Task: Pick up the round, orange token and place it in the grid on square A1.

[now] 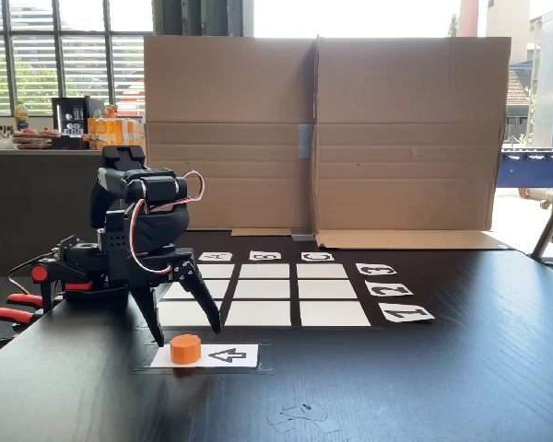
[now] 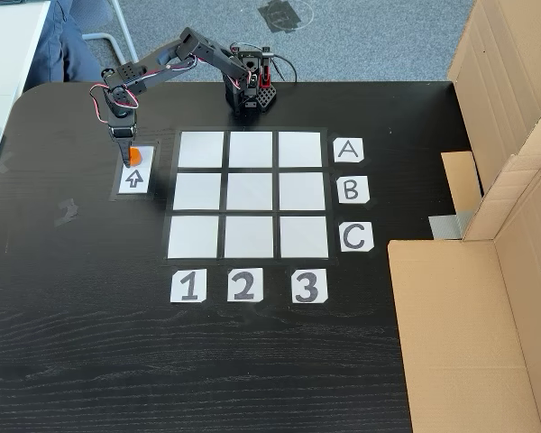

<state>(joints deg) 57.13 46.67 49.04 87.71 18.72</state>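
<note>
One small, round, bright orange plastic token [image 1: 185,349] sits on the upper end of a white paper card printed with a black arrow [image 1: 223,355], at the lower left of centre in a fixed view; in the other fixed view the token [image 2: 134,157] lies in the upper left, just left of the grid. The black two-finger gripper [image 1: 186,338] hangs above it, fingers spread wide and holding nothing, their tips reaching down toward the token on either side; whether they touch it cannot be told. The step in hand appears to be the approach for the grasp. The three-by-three grid of white paper rectangles [image 2: 251,194] lies on the black wooden table [image 2: 90,343], and square A1 [image 2: 201,150], the upper-left cell there, stands bare. The next move calls for lowering, closing on the token, lifting it, then a short carry to that neighbouring corner cell.
</note>
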